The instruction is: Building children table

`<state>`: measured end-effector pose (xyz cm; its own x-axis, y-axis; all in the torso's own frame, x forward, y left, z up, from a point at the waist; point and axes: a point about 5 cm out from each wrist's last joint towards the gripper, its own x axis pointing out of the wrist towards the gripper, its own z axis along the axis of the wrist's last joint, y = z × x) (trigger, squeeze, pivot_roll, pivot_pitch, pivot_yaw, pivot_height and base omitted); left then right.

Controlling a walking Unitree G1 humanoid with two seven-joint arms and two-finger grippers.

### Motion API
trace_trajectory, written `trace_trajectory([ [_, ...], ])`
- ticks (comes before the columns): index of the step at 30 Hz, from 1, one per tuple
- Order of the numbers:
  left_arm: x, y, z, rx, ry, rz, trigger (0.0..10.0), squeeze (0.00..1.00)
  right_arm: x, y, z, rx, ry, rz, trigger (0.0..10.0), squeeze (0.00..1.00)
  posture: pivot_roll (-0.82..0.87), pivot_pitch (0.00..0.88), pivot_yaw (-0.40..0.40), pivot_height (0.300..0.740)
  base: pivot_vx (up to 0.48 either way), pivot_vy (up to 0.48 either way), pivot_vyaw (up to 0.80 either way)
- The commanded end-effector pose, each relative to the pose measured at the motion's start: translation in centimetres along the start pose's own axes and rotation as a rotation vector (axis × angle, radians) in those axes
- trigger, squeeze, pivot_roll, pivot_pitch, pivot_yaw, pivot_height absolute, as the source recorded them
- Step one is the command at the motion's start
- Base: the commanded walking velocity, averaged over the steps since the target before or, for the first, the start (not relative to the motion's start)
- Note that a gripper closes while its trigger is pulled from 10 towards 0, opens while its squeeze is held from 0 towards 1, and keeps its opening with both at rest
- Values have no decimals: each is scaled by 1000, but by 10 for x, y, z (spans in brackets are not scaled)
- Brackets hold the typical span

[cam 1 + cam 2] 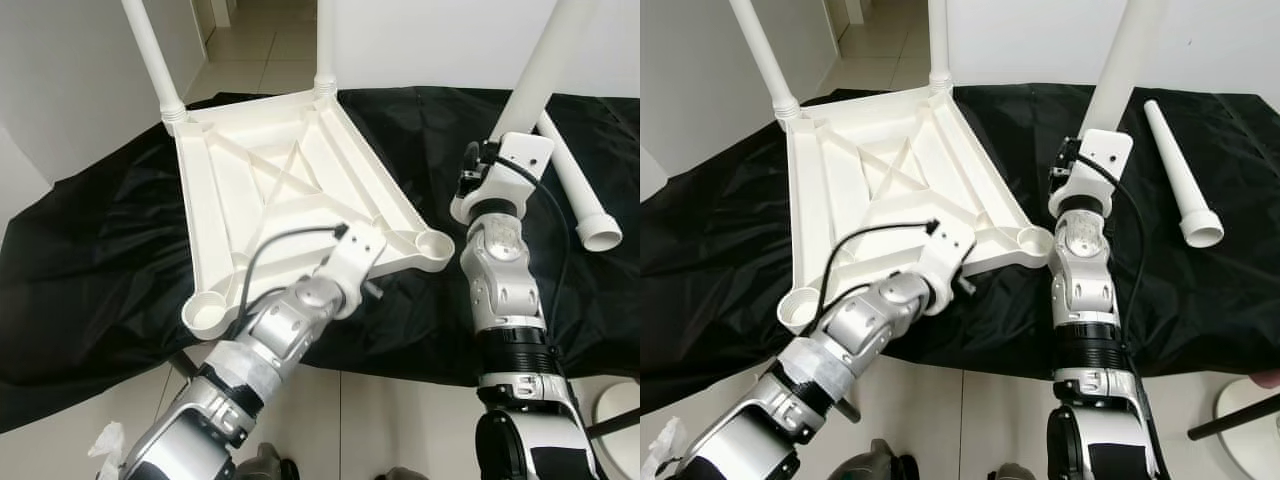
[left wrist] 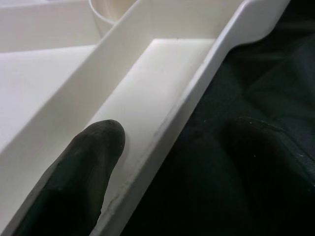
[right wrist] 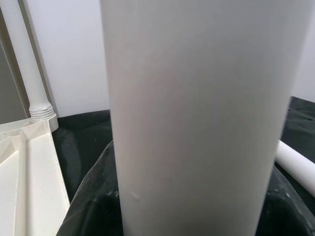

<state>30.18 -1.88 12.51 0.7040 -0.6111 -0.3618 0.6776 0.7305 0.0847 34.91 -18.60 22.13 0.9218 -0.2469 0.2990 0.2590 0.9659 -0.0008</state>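
A white table top (image 1: 290,190) lies upside down on a black cloth (image 1: 90,260). Two white legs (image 1: 150,55) stand in its far corners, and its two near corner sockets (image 1: 435,243) are empty. My left gripper (image 1: 372,288) is at the top's near rim. In the left wrist view it (image 2: 179,128) is open, with one finger (image 2: 83,172) inside the rim and the other outside over the cloth. My right gripper (image 1: 515,135) is shut on a third white leg (image 1: 548,60), held upright to the right of the top. The leg's lower end is hidden behind the wrist.
A fourth leg (image 1: 582,190) lies loose on the cloth at the far right. White walls stand behind and to the left. A round white base (image 1: 622,412) sits on the tiled floor at the near right, and crumpled white paper (image 1: 105,440) at the near left.
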Motion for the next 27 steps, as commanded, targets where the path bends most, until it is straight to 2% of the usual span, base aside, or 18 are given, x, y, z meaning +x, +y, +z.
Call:
trace_trajectory([
  [1,1,-14,-11,19,46,-239,10000,0,1,3,4,-7,-14,12,10000,0,-50,0,68,740,0,0,0],
  [8,11,-22,-13,22,73,-243,10000,0,2,4,6,-14,-17,10,10000,0,-59,0,76,740,0,0,0],
  [16,21,-21,2,4,46,-237,10000,0,1,3,5,-20,-12,6,10000,0,-63,6,80,740,0,0,0],
  [24,26,-29,18,13,4,-289,10000,0,2,4,5,-24,-11,5,10000,0,-67,10,89,740,0,0,0],
  [25,27,-30,19,16,-3,-300,8667,0,2,3,5,-25,-9,3,10000,0,-68,9,92,740,0,0,0],
  [27,28,-30,20,18,-8,-307,8667,0,2,3,4,-25,-8,2,10000,0,-68,9,92,740,0,0,0],
])
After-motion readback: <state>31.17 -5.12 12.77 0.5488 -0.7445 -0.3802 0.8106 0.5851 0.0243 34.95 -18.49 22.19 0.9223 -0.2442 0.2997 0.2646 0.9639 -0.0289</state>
